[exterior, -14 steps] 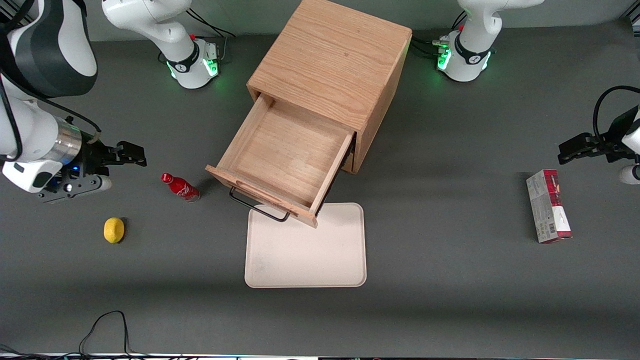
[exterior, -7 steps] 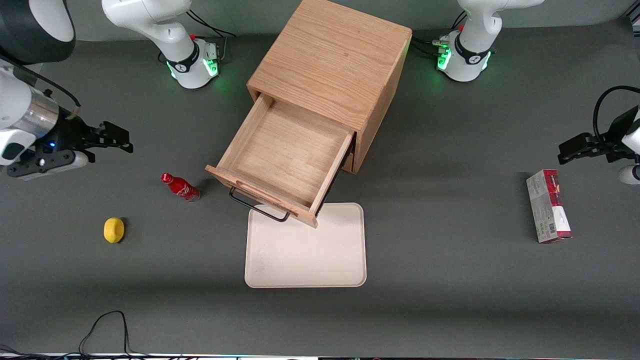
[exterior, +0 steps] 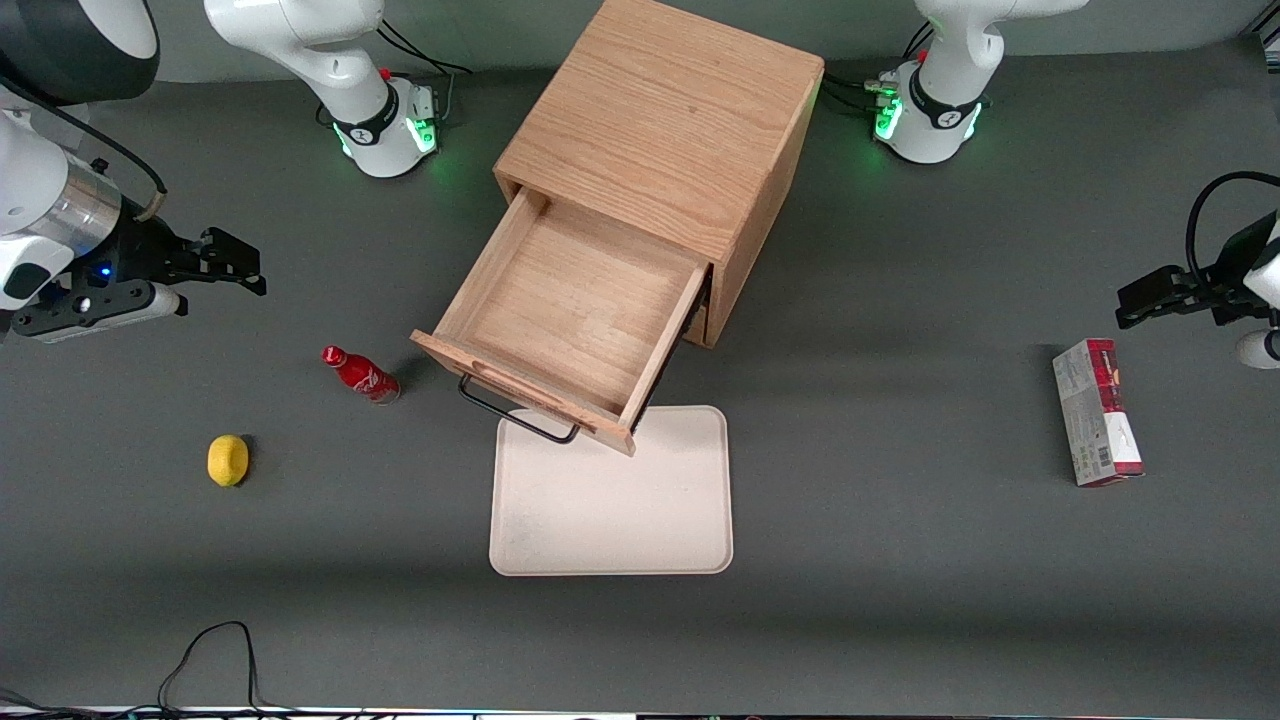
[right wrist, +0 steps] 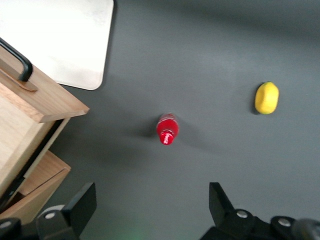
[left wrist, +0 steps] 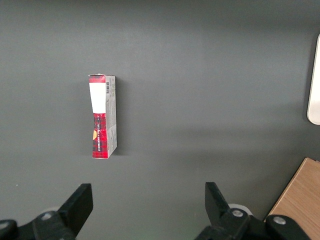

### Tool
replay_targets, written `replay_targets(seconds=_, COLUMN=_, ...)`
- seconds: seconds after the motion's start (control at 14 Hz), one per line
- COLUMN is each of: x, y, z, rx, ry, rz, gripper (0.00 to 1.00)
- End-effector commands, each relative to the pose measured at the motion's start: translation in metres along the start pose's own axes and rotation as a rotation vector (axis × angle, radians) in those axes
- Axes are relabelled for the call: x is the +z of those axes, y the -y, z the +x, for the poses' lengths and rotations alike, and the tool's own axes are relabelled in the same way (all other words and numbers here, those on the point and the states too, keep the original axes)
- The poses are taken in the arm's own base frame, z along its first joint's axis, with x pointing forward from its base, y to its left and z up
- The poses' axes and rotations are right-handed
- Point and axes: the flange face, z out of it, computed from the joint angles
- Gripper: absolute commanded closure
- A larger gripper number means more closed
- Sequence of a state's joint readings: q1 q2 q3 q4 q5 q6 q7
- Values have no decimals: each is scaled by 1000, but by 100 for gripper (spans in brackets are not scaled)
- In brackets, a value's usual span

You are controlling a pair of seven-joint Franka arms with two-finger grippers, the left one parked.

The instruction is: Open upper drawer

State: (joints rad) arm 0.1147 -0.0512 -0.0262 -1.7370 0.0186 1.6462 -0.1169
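The cabinet point(exterior: 665, 130) was seen at mid-surface with the upper drawer point(exterior: 570, 310) pulled fully out over the tray point(exterior: 610, 500), so the task was judged done. The gripper point(exterior: 235, 265), jaws spread wide and empty, hung well apart above the bottle point(exterior: 360, 374).

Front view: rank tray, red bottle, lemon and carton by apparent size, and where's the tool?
1. tray
2. carton
3. red bottle
4. lemon, close to the bottle.
The tool hovers open, off the upper drawer.
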Motion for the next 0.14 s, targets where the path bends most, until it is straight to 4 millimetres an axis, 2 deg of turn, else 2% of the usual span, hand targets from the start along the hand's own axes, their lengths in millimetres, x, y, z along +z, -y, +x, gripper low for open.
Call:
replay_targets(seconds=0.0, x=-11, y=-4, z=-5, rx=23, ry=18, rz=-25, gripper=0)
replay_targets(seconds=0.07, x=-11, y=-7, z=-6, rx=32, ry=19, rz=-21, gripper=0)
